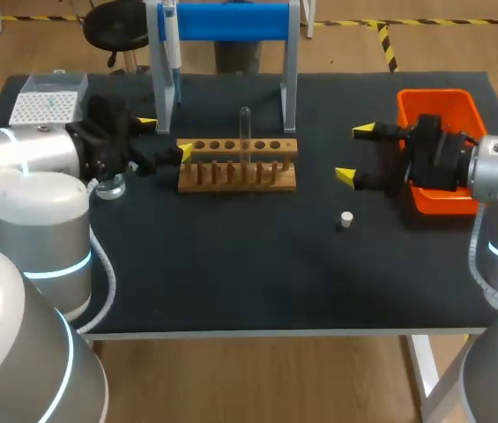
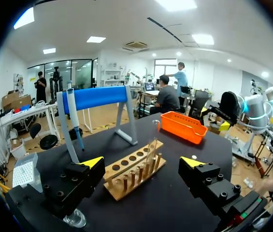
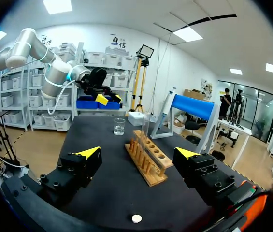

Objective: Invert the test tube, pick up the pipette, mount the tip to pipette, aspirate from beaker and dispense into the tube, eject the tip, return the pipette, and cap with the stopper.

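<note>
Test tube [image 1: 245, 130] stands upside down in wooden rack [image 1: 237, 184].

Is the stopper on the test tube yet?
No, the stopper lies on the table, apart from the upside-down test tube standing in the rack.

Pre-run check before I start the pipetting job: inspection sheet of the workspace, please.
Surface: black table, no spills seen.
Job's things: test tube standing in wooden rack; pipette hanging on blue-barred stand; tip box at far left corner; beaker by left gripper; white stopper loose on table; orange bin at right.
Clutter: nothing seen.
Grippers: left gripper open, empty, at rack's left end; right gripper open, empty, beside bin.
Cables: white cable along left arm.
Surroundings: nobody at the table.
</note>
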You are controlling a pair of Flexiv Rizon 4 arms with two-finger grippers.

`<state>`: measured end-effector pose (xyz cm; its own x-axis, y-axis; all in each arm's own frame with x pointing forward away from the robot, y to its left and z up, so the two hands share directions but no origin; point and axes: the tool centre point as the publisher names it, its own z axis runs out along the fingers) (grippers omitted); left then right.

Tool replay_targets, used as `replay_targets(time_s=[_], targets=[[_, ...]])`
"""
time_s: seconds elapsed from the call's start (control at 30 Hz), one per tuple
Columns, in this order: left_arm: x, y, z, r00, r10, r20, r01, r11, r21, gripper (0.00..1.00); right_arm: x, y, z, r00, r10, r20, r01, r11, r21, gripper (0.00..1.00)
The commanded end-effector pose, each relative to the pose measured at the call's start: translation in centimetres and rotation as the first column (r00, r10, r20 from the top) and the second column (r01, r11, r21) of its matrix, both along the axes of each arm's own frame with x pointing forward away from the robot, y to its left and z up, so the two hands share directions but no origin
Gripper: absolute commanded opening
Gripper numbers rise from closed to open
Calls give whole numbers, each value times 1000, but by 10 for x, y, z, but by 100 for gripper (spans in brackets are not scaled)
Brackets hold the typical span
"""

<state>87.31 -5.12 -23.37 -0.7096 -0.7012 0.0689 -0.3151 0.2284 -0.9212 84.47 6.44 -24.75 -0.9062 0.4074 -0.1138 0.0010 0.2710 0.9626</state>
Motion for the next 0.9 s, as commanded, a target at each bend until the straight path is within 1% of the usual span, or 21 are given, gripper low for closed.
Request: replay_targets(time_s=[0.03, 0.53, 0.63, 0.73, 0.77, 0.83, 0.9], targets=[[-6, -1, -2, 1000, 10, 16, -10, 1000, -13, 100, 0, 1, 0, 1000, -3, 1, 3, 1000, -1, 100], [-6, -1, -2, 1000, 10, 16, -10, 1000, -13, 100, 0, 1, 0, 1000, -3, 1, 3, 1000, -1, 100], [-6, -1, -2, 1000, 10, 16, -10, 1000, -13, 100, 14, 7, 3, 999, 47, 1, -47, 999, 27, 100], [-6, -1, -2, 1000, 10, 16, -10, 1000, -13, 100, 24, 15, 9, 994, 107, 7, -107, 993, 55, 100], [-6, -1, -2, 1000, 10, 16, -10, 1000, -13, 100, 27, 17, 11, 991, 136, 4, -136, 988, 70, 100], [-6, -1, -2, 1000, 10, 16, -10, 1000, -13, 100, 34, 23, 14, 983, 180, 20, -181, 980, 84, 100], [-6, -1, -2, 1000, 10, 16, -10, 1000, -13, 100, 41, 29, 15, 973, 229, 9, -229, 967, 113, 100]])
